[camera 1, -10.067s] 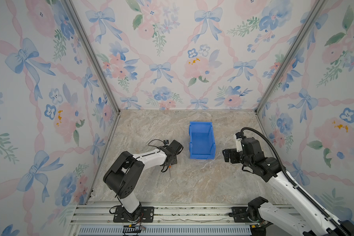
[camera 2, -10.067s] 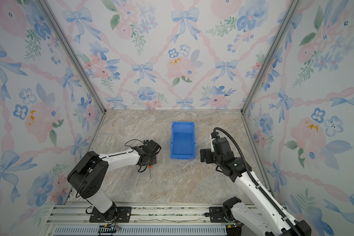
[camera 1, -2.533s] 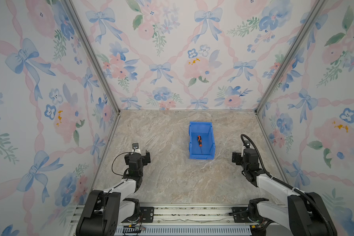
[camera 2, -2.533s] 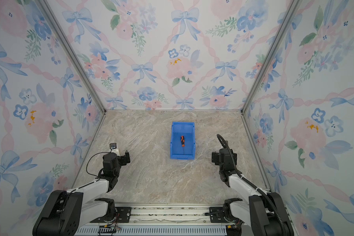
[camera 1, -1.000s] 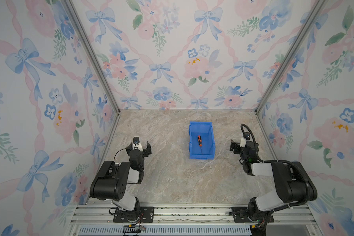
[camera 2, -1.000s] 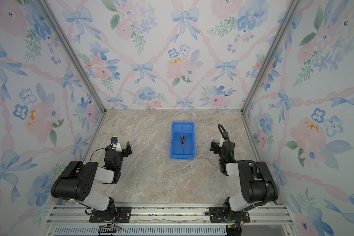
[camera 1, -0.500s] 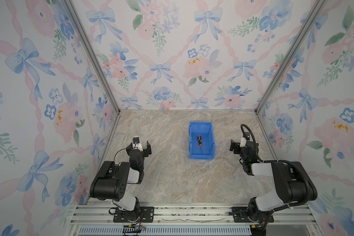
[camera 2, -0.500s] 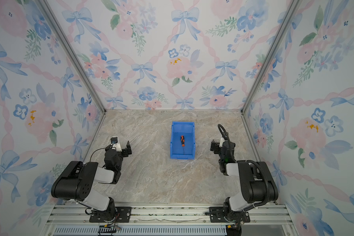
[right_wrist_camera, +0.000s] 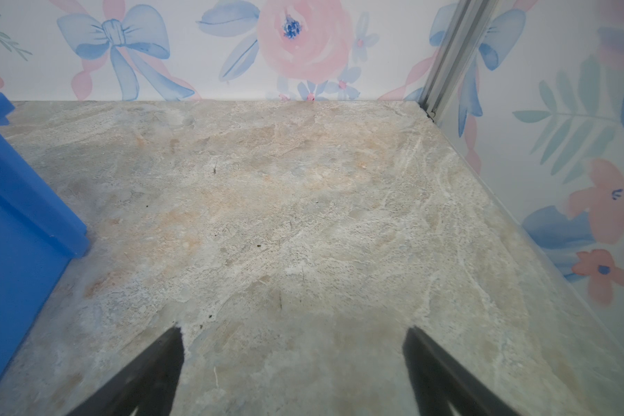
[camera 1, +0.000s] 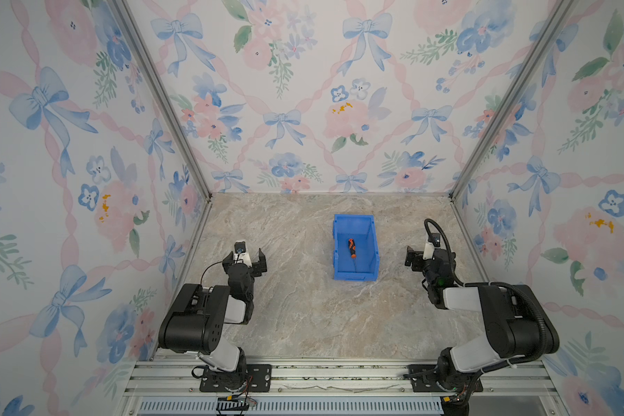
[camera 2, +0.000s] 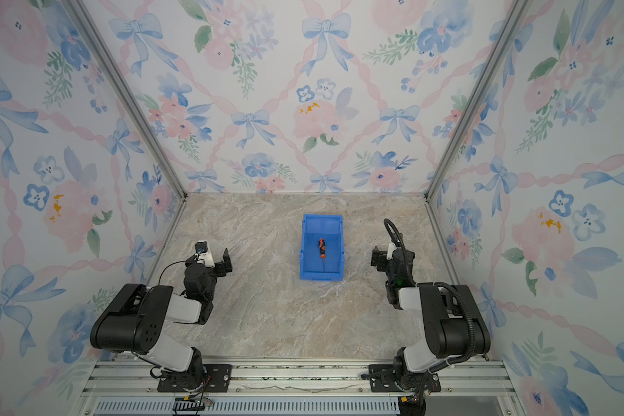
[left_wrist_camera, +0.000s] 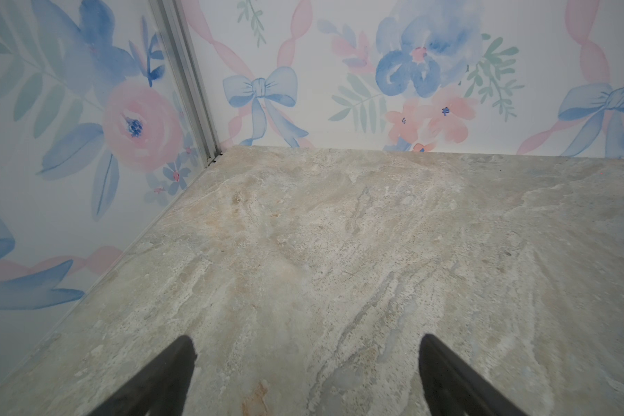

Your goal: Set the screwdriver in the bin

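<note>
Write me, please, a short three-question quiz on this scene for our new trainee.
1. True or false: the screwdriver lies inside the bin.
2. Choose one. The left gripper is: A) shut on the screwdriver; B) open and empty; C) reaching into the bin.
3. Short answer: which end of the screwdriver points toward the back wall?

Key: 1 true; 2 B; 3 the handle.
</note>
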